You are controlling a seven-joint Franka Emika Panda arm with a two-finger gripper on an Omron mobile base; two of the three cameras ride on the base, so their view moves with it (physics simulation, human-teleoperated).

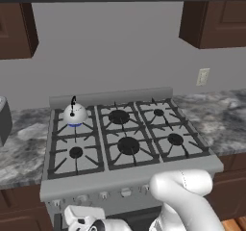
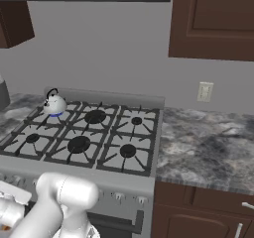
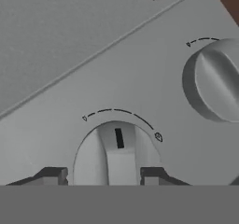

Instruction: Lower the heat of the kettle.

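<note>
Hand view cuts off the lower half of the stove knob that the open gripper straddles, a neighbouring knob cropped too.

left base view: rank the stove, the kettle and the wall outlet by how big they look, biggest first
1. Stove, by far the largest.
2. Kettle on the rear left burner, much smaller.
3. Wall outlet, smallest, though it sits farther from the camera than the kettle and the gap between them is modest, so that ranking is less sure.
</note>
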